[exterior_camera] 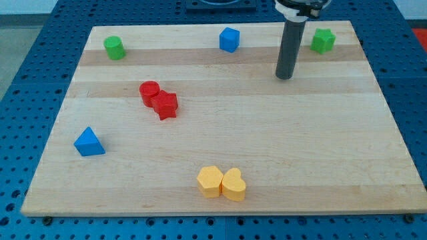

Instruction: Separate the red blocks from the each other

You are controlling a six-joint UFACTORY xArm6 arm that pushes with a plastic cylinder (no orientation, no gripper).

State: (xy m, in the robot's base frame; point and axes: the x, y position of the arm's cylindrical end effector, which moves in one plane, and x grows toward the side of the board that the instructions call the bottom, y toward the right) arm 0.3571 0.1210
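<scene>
1 camera looks down at a slant from beyond the wooden board's (220,180) bottom edge, facing its top edge, near enough that the board's 4 corners nearly fill the view.

No text, label, brand, number or sign can be read anywhere in the view: the blocks are plain coloured, the table (267,167) is bare wood, and the rod carries no marking.
</scene>
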